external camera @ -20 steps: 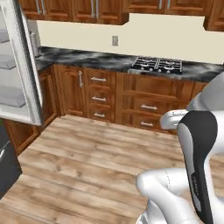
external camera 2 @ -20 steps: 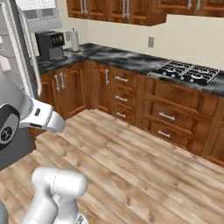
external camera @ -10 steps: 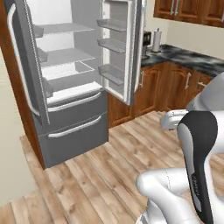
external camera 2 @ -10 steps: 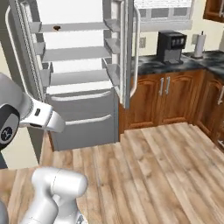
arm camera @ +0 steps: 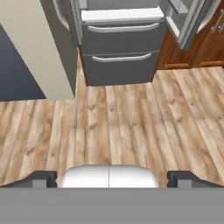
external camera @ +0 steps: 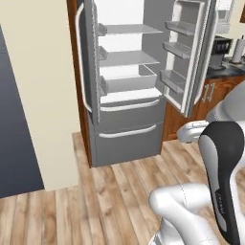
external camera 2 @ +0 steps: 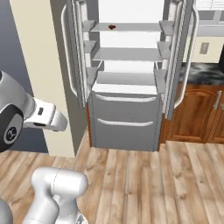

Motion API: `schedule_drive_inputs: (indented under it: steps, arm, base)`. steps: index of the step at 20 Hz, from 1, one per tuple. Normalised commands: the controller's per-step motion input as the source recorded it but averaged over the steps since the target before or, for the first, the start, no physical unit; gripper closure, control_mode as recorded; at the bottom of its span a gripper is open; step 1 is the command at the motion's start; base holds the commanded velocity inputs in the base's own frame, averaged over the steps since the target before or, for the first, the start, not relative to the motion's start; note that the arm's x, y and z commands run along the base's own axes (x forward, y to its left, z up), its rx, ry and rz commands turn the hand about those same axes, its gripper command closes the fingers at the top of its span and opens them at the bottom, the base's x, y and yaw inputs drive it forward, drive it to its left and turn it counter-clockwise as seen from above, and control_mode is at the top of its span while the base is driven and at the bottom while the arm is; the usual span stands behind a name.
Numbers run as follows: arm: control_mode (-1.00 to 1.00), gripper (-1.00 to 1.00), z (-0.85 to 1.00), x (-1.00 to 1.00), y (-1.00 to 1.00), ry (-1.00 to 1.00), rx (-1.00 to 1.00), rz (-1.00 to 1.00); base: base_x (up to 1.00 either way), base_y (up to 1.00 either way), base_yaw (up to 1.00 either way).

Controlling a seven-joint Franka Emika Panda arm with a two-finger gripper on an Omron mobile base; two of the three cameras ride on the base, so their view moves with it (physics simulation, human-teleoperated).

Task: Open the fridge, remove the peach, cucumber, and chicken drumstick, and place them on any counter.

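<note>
The fridge (external camera: pixel 127 139) stands ahead with both upper doors swung wide and its two lower drawers shut; it also appears as the fridge (external camera 2: pixel 124 129) and the fridge (arm camera: pixel 120 65). On its top shelf lies one small reddish-brown lump (external camera 2: pixel 112 27), too small to tell whether it is the peach or the chicken drumstick. The cucumber is out of view. My gripper (arm camera: pixel 112 179) is open with nothing between its fingertips (arm camera: pixel 43 178), looking down at the wooden floor in front of the drawers. A strip of the counter (external camera 2: pixel 210 72) shows to the right of the fridge.
A beige wall end (external camera: pixel 43 95) stands left of the fridge, with a dark opening (external camera: pixel 14 119) beyond it. The open right door (external camera: pixel 191 52) juts toward brown cabinets (external camera 2: pixel 197 113). A coffee machine (external camera: pixel 220 48) and paper towel roll (external camera: pixel 238 50) sit on the counter.
The whole picture has swung from the stove counter round to the fridge, so the base has turned. The fridge now sits centred ahead. The gripper has stayed open.
</note>
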Motion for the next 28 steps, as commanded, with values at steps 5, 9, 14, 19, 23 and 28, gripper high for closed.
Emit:
schedule_drive_inputs:
  steps: [5,9,14,19,23,28]
  arm:
    - [1.0,-1.0,0.0,0.0,0.0,0.0,0.0,0.0]
    - [1.0,-1.0,0.0,0.0,0.0,0.0,0.0,0.0]
    - [1.0,-1.0,0.0,0.0,0.0,0.0,0.0,0.0]
    - [1.0,-1.0,0.0,0.0,0.0,0.0,0.0,0.0]
    - [1.0,-1.0,0.0,0.0,0.0,0.0,0.0,0.0]
    - [1.0,-1.0,0.0,0.0,0.0,0.0,0.0,0.0]
  base:
    - [0.0,-0.53,0.0]
    - [0.27,-0.6,0.0]
    - [0.61,0.01,0.06]
    - [0.73,0.07,0.11]
    - [0.81,-0.05,0.1]
    - [0.94,-0.03,0.09]
